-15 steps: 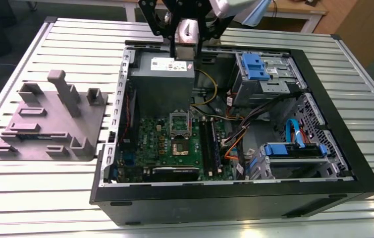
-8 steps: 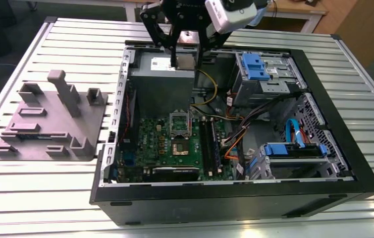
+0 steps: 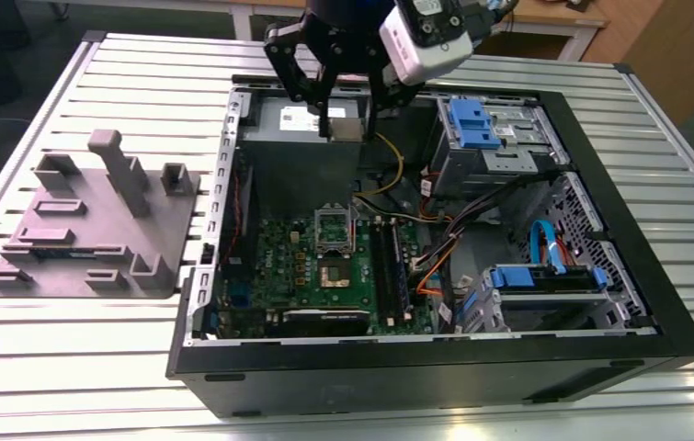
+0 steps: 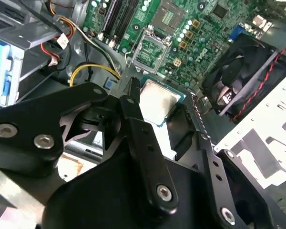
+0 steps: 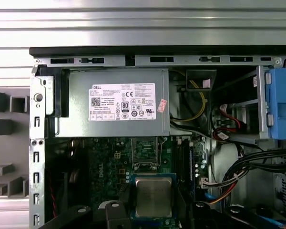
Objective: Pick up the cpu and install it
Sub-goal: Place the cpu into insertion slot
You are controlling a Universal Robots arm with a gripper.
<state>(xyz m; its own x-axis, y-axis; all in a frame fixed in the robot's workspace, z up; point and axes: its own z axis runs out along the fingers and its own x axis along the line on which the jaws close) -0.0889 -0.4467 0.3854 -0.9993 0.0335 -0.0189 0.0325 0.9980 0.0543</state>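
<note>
My gripper (image 3: 344, 121) hangs above the open computer case (image 3: 641, 303), over its far side near the power supply. It is shut on the cpu (image 3: 344, 128), a small flat square chip with a silver-grey top. In both wrist views the cpu (image 4: 157, 100) (image 5: 153, 196) sits flat between the black fingers (image 4: 132, 102). The motherboard's cpu socket (image 3: 332, 262) lies below, nearer the case middle, with its metal latch frame raised. This socket (image 4: 151, 47) (image 5: 145, 153) is bare, with the chip held well above it.
A grey power supply box (image 5: 117, 102) sits at the case's far edge. Blue drive cages (image 3: 475, 124) and bundled cables (image 3: 445, 248) fill the exterior view's right half. Memory sticks (image 3: 390, 266) stand to one side of the socket. A black fan (image 4: 238, 67) is nearby. A grey fixture block (image 3: 89, 220) stands on the table.
</note>
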